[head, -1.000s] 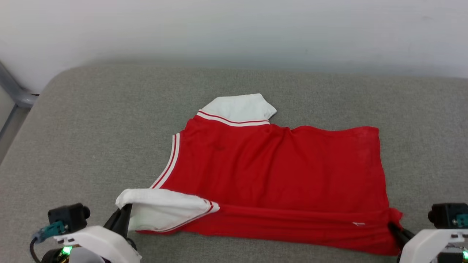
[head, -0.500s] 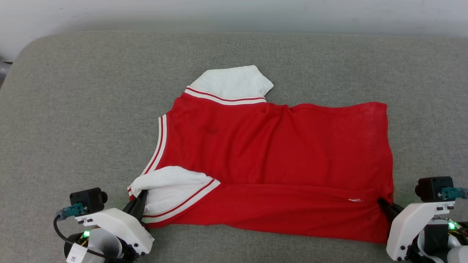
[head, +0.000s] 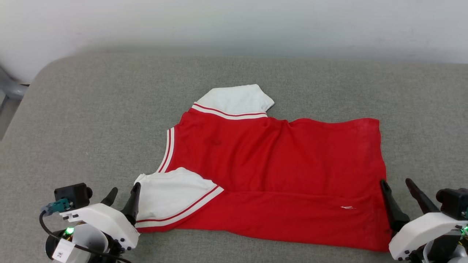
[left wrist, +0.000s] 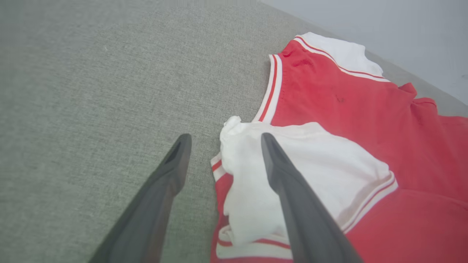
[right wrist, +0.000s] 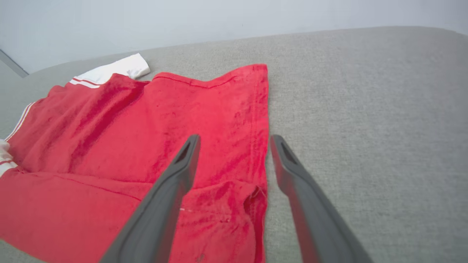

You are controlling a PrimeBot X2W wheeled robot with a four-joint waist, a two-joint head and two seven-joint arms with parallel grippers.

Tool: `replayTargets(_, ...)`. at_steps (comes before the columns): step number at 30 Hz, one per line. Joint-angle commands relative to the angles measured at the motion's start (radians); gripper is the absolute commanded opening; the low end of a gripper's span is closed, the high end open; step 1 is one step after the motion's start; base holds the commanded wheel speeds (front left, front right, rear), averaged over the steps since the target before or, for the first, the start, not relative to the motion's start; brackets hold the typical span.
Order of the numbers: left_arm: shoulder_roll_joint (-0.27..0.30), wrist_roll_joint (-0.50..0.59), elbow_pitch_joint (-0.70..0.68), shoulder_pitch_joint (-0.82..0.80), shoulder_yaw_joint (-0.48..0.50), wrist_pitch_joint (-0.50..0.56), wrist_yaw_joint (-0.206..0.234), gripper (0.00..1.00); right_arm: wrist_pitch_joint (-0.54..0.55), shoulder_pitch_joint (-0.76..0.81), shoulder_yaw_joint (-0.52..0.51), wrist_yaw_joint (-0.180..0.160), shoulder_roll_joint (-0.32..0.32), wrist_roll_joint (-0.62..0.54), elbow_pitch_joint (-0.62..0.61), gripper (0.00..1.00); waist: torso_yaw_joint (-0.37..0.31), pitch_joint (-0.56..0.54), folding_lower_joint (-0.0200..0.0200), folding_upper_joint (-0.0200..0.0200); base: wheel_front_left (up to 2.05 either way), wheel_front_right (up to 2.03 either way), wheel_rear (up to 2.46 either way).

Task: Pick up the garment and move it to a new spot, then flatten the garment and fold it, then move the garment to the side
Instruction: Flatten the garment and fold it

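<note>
Head view: both grips are off.

- **Left gripper** (head: pixel 124 187), near left: jaws released, nothing between them. Half a second ago it was pinched on the near sleeve (head: pixel 172 193). Its inner finger now stands at that sleeve's left edge. The left wrist view puts that finger over the white cloth; can't tell if it touches.
- **Right gripper** (head: pixel 395 181), near right: jaws also released. Before, it was clamped on the near-right corner of the hem (head: pixel 380 153). The right wrist view shows it straddling the hem line, one finger over red cloth and the other over bare cushion (head: pixel 91 120).
- **The garment** (head: pixel 278 157) lies mid-cushion, collar end left, hem right, plain red face up. The near long edge is turned over onto the body, with the crease running left to right and the near sleeve on top. The near edge was held taut and lifted a second ago; now it lies slack and flat.
- **Far sleeve** (head: pixel 236 100) sticks out at the far side, unfolded.

The frame shifted between shots. That's the head moving, not the cloth.

My read: you've laid the first lengthwise fold and let go. The far half isn't folded yet, and the move to the side isn't done. The next grab is likely the far sleeve and the far hem corner. Back the right fingers out straight, because that loose hem corner could snag and undo the fold.
</note>
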Motion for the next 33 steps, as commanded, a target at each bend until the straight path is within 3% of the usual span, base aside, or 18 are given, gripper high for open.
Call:
replayTargets(1,0.014,-0.001,-0.017,0.012,0.005,0.012,0.009,1.00,-0.010,0.014,-0.004,-0.001,0.009,-0.008,-0.015,1.00,-0.003,-0.025,0.0000,-0.0001,0.00,0.00,0.00)
replayTargets(5,0.080,-0.022,-0.084,0.019,0.009,0.114,0.031,1.00,-0.023,0.043,-0.022,-0.001,0.030,-0.027,-0.070,1.00,-0.012,-0.053,0.0000,-0.0001,0.00,0.00,0.00)
replayTargets(11,0.196,-0.113,-0.208,0.020,-0.003,0.375,0.036,1.00,-0.005,0.078,-0.030,-0.001,0.062,-0.045,-0.137,1.00,-0.036,-0.068,0.0000,-0.0001,0.00,0.00,0.00)
replayTargets(15,0.236,-0.191,-0.252,0.037,-0.015,0.537,0.062,1.00,0.004,0.087,-0.031,-0.001,0.079,-0.051,-0.162,1.00,-0.058,-0.061,0.0000,-0.0001,0.00,0.00,0.00)
replayTargets(22,0.223,-0.250,-0.211,0.046,-0.031,0.630,0.091,1.00,0.005,0.069,-0.031,-0.001,0.094,-0.047,-0.177,1.00,-0.096,-0.012,0.0000,-0.0001,0.00,0.00,0.00)
replayTargets(31,0.141,-0.247,-0.091,0.011,-0.085,0.630,0.030,1.00,0.027,0.053,-0.053,-0.001,0.102,-0.030,-0.159,1.00,-0.112,0.043,0.0000,-0.0001,0.00,0.00,0.00)
replayTargets(32,0.130,-0.246,-0.081,0.010,-0.095,0.635,0.023,0.79,0.035,0.054,-0.055,-0.001,0.103,-0.024,-0.154,1.00,-0.113,0.044,0.0000,-0.0001,0.00,0.00,0.00)
replayTargets(33,0.120,-0.245,-0.074,0.008,-0.103,0.636,0.014,0.47,0.046,0.054,-0.057,-0.001,0.103,-0.022,-0.152,1.00,-0.112,0.044,0.0000,-0.0001,0.00,0.00,0.00)
